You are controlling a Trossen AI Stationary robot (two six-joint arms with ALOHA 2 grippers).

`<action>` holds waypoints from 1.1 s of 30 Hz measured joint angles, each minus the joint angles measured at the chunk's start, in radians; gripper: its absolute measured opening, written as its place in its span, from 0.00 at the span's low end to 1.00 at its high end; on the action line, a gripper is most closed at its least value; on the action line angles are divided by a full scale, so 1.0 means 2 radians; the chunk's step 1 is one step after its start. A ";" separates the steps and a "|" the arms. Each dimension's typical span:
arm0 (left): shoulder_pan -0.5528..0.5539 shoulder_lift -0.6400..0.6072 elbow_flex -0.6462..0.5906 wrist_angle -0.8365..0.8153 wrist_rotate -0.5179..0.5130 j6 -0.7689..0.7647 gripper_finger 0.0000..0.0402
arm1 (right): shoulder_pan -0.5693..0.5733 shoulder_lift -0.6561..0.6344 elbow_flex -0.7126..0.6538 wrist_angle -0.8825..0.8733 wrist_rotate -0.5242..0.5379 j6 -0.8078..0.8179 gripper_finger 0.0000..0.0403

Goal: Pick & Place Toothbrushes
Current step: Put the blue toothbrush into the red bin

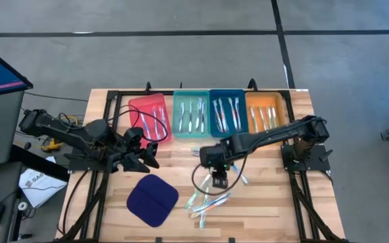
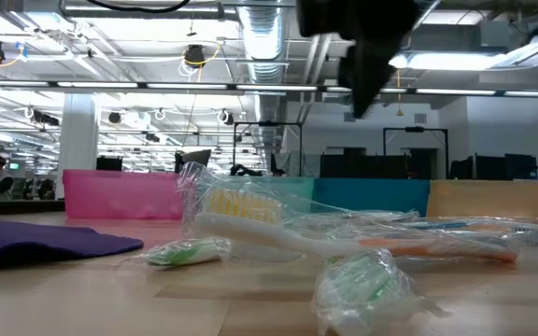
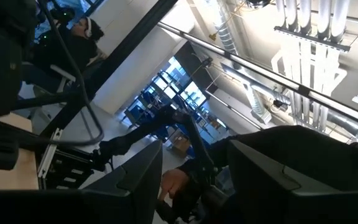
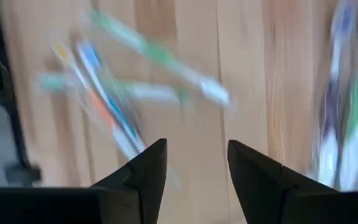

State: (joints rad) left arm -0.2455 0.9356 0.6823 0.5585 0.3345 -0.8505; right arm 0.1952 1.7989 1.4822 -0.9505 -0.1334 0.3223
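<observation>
I have the right gripper (image 4: 191, 165) hanging over the near middle of the table (image 1: 269, 202), its fingers parted with nothing between them. The loose toothbrushes (image 1: 208, 201) lie scattered just near and left of it. More sit in the far trays (image 1: 205, 113). My left gripper (image 1: 147, 156) waits at left, fingers apart, empty.
</observation>
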 joint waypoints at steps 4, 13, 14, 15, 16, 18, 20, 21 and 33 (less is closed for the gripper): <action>0.000 0.000 0.000 -0.001 0.001 0.003 0.44 | 0.016 0.013 0.000 -0.070 0.027 0.052 0.40; 0.000 0.000 0.000 -0.001 0.001 0.014 0.44 | -0.005 0.001 -0.006 -0.105 0.035 0.215 0.37; 0.000 0.000 0.000 -0.001 0.001 0.015 0.44 | -0.010 -0.001 -0.015 -0.098 0.026 0.237 0.37; 0.000 0.000 0.000 -0.002 0.001 0.016 0.44 | -0.014 -0.006 -0.025 -0.093 0.023 0.256 0.37; 0.000 0.000 0.000 -0.002 0.001 0.017 0.44 | -0.018 -0.010 -0.035 -0.083 0.016 0.272 0.37; 0.000 0.000 0.000 -0.002 0.001 0.017 0.44 | -0.017 -0.025 -0.055 -0.057 0.011 0.300 0.37; 0.000 0.000 0.000 -0.002 0.001 0.017 0.44 | -0.012 -0.043 -0.076 -0.047 0.010 0.322 0.38; 0.000 0.000 0.000 -0.002 0.000 0.017 0.44 | -0.009 -0.053 -0.085 -0.030 0.011 0.335 0.38; 0.007 0.012 0.000 -0.005 -0.030 0.030 0.44 | -0.010 -0.245 -0.260 0.089 0.065 0.436 0.33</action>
State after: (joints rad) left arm -0.2321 0.9598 0.6827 0.5489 0.2751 -0.7898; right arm 0.1745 1.3080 0.9617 -0.7724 -0.0029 1.1941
